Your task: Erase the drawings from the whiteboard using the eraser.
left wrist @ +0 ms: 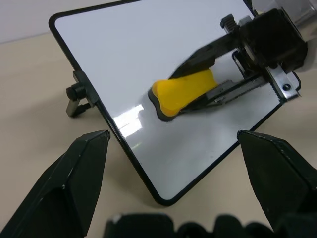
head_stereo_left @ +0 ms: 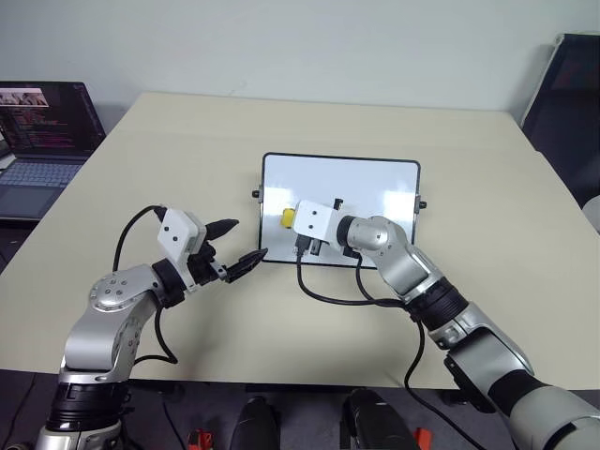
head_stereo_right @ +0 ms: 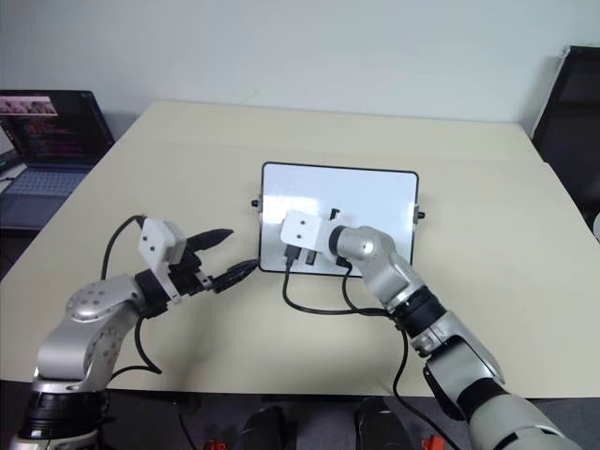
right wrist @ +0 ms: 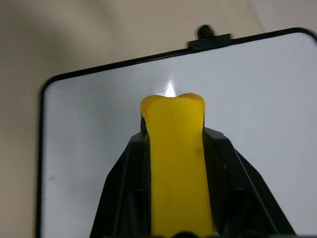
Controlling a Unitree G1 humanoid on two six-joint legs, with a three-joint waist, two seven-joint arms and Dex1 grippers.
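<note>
- While the right gripper [right wrist: 176, 148] is reaching in over the whiteboard [head_stereo_left: 375, 183], its two black fingers are pinching the yellow eraser [left wrist: 183, 91] from both sides, with the eraser's front end sticking out past the fingertips.
- That eraser is sitting over the left part of the board, and from the left wrist view its dark underside looks like it's resting right on the glossy white surface, though I can't be totally sure it's touching.
- Whiteboard is propped up near the middle of the beige table [head_stereo_left: 187, 141], black frame, rounded corners, a little black knob [left wrist: 77, 92] sticking out at the short side on the robot's left.
- As for the drawings [head_stereo_left: 337, 203], I can't clearly make out any on the board.
- Left gripper [head_stereo_left: 236, 246] is hovering over the bare table just off the board's near-left corner, fingers spread wide apart and holding nothing. One fingertip is sitting right next to the frame edge.
- Black cable [head_stereo_left: 337, 298] is looping down from the right wrist across the table in front of the board.
- An open laptop [head_stereo_left: 42, 136] is sitting off the far-left edge of the table with its screen lit up.
</note>
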